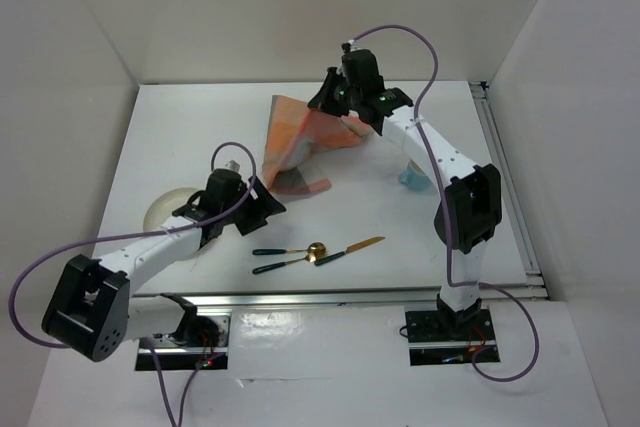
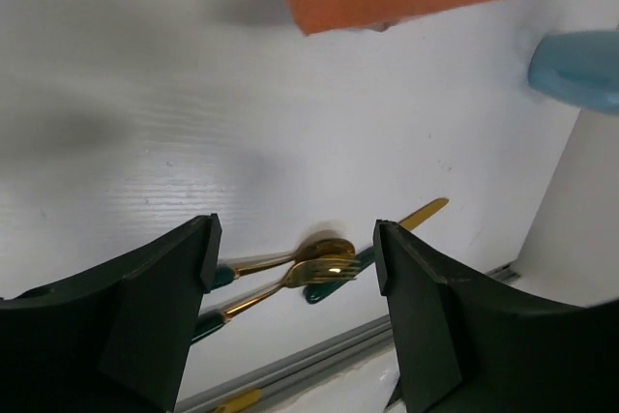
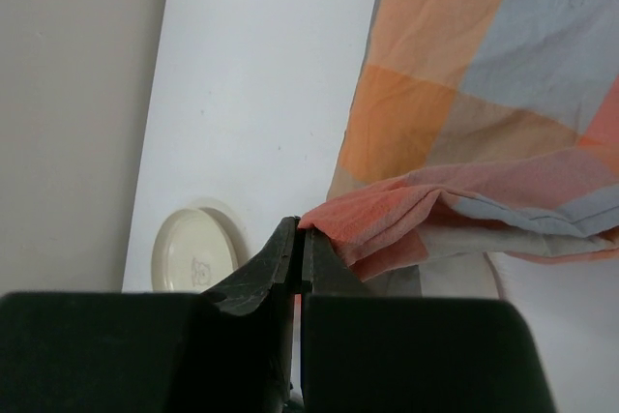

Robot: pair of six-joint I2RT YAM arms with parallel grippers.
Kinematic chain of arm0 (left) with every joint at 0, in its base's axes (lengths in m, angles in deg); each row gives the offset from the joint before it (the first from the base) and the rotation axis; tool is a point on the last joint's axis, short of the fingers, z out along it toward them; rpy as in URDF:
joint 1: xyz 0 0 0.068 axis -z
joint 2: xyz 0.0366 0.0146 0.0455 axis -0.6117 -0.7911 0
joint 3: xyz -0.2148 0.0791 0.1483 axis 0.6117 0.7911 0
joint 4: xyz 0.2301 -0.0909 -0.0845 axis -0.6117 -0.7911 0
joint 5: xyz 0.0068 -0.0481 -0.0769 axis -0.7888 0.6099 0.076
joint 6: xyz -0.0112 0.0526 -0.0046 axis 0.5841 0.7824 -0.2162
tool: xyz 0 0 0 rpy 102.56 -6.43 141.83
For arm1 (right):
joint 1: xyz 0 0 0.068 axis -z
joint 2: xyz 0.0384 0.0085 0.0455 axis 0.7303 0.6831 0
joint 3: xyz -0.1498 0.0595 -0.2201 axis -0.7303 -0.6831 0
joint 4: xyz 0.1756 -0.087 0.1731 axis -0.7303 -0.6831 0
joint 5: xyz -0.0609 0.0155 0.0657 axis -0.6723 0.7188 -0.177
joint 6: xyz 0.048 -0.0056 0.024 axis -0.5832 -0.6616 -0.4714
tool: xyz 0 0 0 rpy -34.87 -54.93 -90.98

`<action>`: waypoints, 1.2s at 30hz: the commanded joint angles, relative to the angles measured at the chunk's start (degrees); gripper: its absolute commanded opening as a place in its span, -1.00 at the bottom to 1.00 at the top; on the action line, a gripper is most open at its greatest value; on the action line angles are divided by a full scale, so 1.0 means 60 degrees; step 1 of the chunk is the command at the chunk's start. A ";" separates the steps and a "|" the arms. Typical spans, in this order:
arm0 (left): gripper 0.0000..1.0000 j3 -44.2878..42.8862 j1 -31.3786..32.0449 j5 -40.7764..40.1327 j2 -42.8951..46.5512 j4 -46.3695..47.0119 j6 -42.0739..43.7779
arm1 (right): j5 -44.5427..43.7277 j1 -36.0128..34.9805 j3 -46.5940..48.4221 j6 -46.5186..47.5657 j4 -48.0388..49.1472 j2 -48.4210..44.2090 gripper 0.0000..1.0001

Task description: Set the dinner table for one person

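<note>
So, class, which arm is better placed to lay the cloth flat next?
Right: the right gripper is shut on the cloth, one edge lifted; the left gripper hangs open near the cutlery.

The top camera overlooks the whole white matte tabletop [image 1: 180, 137] from behind. It shares gold green-handled cutlery [image 2: 324, 271] with the low left wrist view, orange-blue checked cloth [image 3: 455, 74] with the right.
</note>
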 commanded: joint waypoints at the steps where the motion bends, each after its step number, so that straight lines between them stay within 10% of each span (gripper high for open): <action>1: 0.63 0.0288 0.0447 -0.1078 0.0187 0.1559 -0.2673 | 0.0213 0.0079 0.0472 0.0084 0.0187 -0.0026 -1.00; 19: 0.43 -0.2026 0.1050 -0.3043 -0.3697 0.1590 -0.3280 | 0.0770 0.0446 0.0061 0.0084 0.0275 -0.0377 -1.00; 23: -0.08 -0.2361 0.1050 -0.3453 -0.3697 0.1473 -0.2929 | 0.0974 0.0650 -0.0143 0.0172 0.0275 -0.0465 -1.00; 24: -0.51 -0.2479 0.1050 -0.3541 -0.3697 0.1342 -0.2681 | 0.0975 0.0738 -0.0144 0.0172 0.0275 -0.0465 -1.00; 27: -1.00 -0.2977 0.1050 -0.3819 -0.3609 0.0727 -0.2269 | 0.1180 0.0826 -0.0144 0.0172 0.0378 -0.0465 -1.00; 36: -1.00 -0.5960 0.0406 -0.4729 -0.3009 -0.1660 0.1097 | 0.2087 0.1835 -0.0144 0.0363 0.0290 -0.0845 -1.00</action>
